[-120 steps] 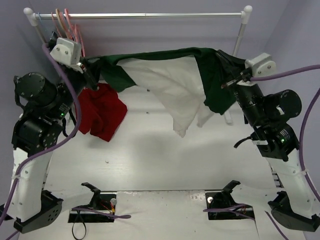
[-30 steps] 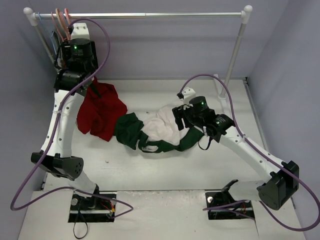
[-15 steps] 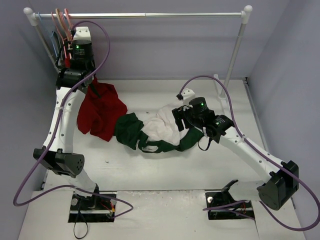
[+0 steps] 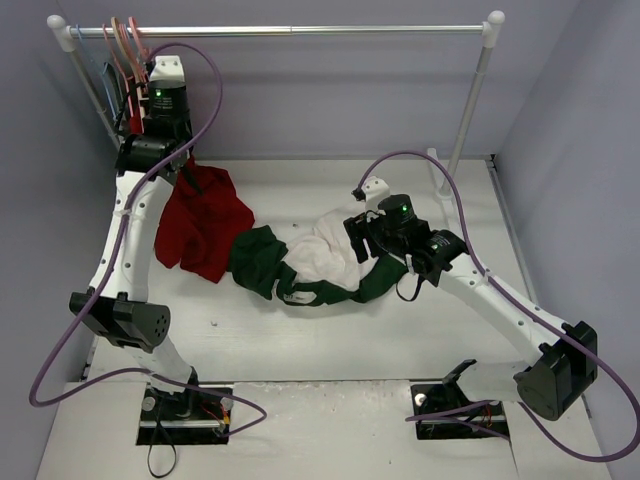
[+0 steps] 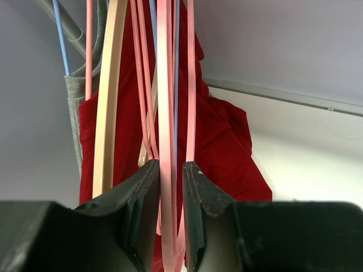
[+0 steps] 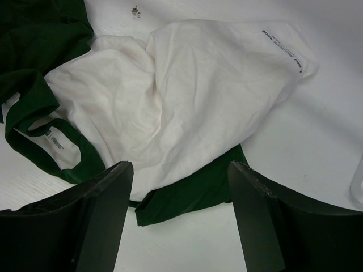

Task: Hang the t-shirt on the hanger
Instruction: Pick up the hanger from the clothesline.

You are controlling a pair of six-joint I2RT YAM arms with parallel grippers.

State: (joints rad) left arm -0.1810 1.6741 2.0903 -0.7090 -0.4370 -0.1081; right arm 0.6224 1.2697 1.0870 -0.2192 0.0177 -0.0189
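White table (image 4: 330,330) carries the t-shirt (image 4: 320,255) crumpled near its middle, beside a red garment (image 4: 205,220) toward the left edge. The right gripper (image 6: 177,170) hovers over the shirt, jaws wide, holding nothing. The left gripper (image 5: 170,187), at the rail (image 4: 300,30) over the far-left corner, seems pinched on the hanger (image 5: 165,113). By my judgement, fetching the hanger has barely begun, and dressing it is all left.

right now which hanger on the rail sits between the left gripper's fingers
The broad pink hanger: its strip runs down between the fingers of the left gripper. The tan hanger and thin blue hanger hang off to one side.
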